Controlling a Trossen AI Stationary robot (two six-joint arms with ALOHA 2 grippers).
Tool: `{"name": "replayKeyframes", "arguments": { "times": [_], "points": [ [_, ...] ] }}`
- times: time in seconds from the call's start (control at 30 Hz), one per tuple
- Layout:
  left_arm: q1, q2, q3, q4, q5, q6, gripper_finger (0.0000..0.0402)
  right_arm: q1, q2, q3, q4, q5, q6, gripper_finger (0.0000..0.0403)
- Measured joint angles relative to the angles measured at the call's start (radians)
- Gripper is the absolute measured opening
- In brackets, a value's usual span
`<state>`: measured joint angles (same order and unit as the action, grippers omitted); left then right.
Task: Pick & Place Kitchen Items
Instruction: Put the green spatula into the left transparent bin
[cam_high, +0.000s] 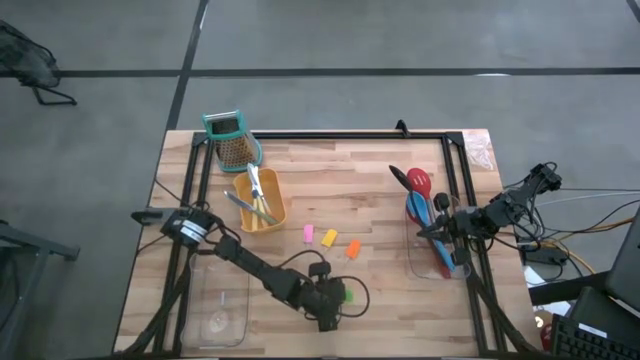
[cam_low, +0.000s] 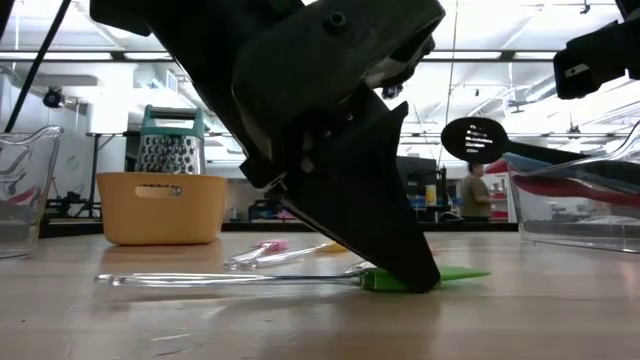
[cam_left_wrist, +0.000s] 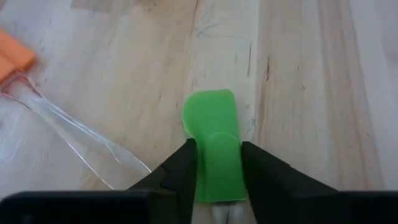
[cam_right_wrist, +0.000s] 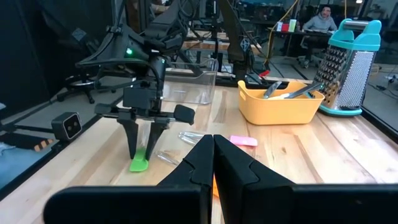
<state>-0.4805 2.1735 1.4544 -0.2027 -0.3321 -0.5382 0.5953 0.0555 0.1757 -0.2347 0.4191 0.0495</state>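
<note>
A green-tipped tool (cam_left_wrist: 211, 118) with a clear handle (cam_low: 230, 280) lies flat on the wooden table near its front edge. My left gripper (cam_left_wrist: 219, 146) is down on it, closing on its green head; it also shows in the high view (cam_high: 335, 303) and the right wrist view (cam_right_wrist: 144, 152). Pink (cam_high: 308, 233), yellow (cam_high: 329, 238) and orange (cam_high: 353, 247) tipped tools lie in the middle of the table. My right gripper (cam_right_wrist: 213, 155) waits shut and holding nothing over the clear tray at the right (cam_high: 440, 262). My left gripper is closing to pinch the two long sides of the green head (cam_left_wrist: 219, 177), toward the end where it joins the clear handle, between its two fingers (cam_left_wrist: 186, 165). The fingers slant down from above, running along the tool. The tool lies flat on the table, handle and tip (cam_low: 462, 273) both down.
The right clear tray holds red (cam_high: 418, 183) and blue spoons and a black slotted spoon (cam_low: 478, 140). A yellow tray (cam_high: 262, 203) with small tools and a teal-topped grater (cam_high: 232, 140) stand at the far left. Another clear tray (cam_high: 222, 305) sits near left.
</note>
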Motion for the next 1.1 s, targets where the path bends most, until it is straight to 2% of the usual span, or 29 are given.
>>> {"name": "replayKeyframes", "arguments": {
  "times": [0.13, 0.3, 0.63, 1.1],
  "points": [
    [0.000, -0.001, 0.004, 0.008, -0.003, 0.022, 0.0090, 0.000, 0.000, 0.000, 0.001, 0.000, 0.000, 0.0008],
    [0.000, -0.001, 0.035, -0.004, -0.004, 0.063, 0.0071, 0.000, 0.000, 0.000, 0.000, 0.000, 0.000, 0.0008],
    [-0.003, -0.011, 0.103, -0.134, 0.036, 0.122, 0.0006, 0.000, 0.000, 0.000, 0.000, 0.000, 0.001, 0.0008],
    [-0.001, -0.020, 0.102, -0.142, 0.035, 0.110, 0.0009, 0.000, 0.000, 0.000, 0.000, 0.000, 0.001, 0.0008]
  ]
}}
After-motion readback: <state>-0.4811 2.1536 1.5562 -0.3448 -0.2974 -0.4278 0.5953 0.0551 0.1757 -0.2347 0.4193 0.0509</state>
